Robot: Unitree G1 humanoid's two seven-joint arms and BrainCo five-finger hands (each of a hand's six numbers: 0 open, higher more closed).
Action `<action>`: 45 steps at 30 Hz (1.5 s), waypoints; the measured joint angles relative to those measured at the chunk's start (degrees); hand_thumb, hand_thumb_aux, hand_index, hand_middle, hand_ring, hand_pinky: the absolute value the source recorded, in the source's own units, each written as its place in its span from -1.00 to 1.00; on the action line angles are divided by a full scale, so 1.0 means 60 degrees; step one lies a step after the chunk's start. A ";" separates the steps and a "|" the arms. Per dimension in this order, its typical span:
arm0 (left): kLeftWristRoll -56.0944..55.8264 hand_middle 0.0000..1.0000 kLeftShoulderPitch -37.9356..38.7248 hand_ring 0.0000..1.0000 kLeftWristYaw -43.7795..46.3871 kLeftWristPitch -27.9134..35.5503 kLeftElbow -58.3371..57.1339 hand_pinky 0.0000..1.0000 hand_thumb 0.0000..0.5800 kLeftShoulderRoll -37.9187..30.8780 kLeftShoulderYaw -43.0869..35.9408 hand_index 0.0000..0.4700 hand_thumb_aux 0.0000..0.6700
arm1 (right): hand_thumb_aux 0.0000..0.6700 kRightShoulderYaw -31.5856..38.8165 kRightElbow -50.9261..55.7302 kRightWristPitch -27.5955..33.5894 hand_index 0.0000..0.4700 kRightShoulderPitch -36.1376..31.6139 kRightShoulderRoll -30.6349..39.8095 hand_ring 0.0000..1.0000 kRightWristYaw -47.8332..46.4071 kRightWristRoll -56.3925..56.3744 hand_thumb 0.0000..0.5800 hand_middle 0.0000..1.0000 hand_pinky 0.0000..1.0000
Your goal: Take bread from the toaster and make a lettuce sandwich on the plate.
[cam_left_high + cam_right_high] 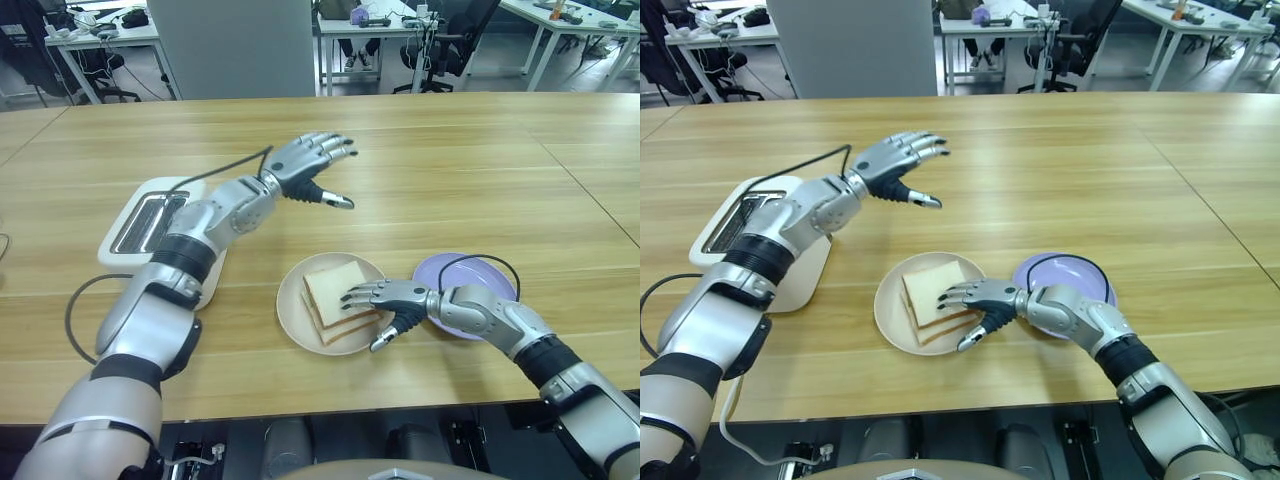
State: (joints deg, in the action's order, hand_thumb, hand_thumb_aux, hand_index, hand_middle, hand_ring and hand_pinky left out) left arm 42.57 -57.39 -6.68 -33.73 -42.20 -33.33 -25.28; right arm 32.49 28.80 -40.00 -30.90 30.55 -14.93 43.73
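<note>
Stacked bread slices (333,295) sit on the beige plate (291,312), the right hand (393,302) spread over their edge, the left hand (306,166) open and empty above the worktop (460,180). The toaster (128,238) looks emptied; whether lettuce lies between the slices, I cannot tell.

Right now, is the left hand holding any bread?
No, the left hand is open and empty; the bread lies on the plate.

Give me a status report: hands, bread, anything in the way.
Left hand open, above table. Right hand open, just above bread on plate. Purple plate beneath wrist.
</note>
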 measured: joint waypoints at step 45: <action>-0.0131 1.00 0.3666 1.00 0.6308 0.3320 0.1410 1.00 1.00 0.1004 -0.1670 0.96 1.00 | 1.00 0.0755 0.3747 0.1479 0.96 -0.1379 -0.2256 1.00 -0.0692 -0.0927 1.00 1.00 1.00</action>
State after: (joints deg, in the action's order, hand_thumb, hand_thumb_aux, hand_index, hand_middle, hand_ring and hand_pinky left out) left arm 41.79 -35.39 31.17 -13.81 -33.74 -27.31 -35.30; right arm 37.02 51.28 -31.12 -39.18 17.01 -19.08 38.17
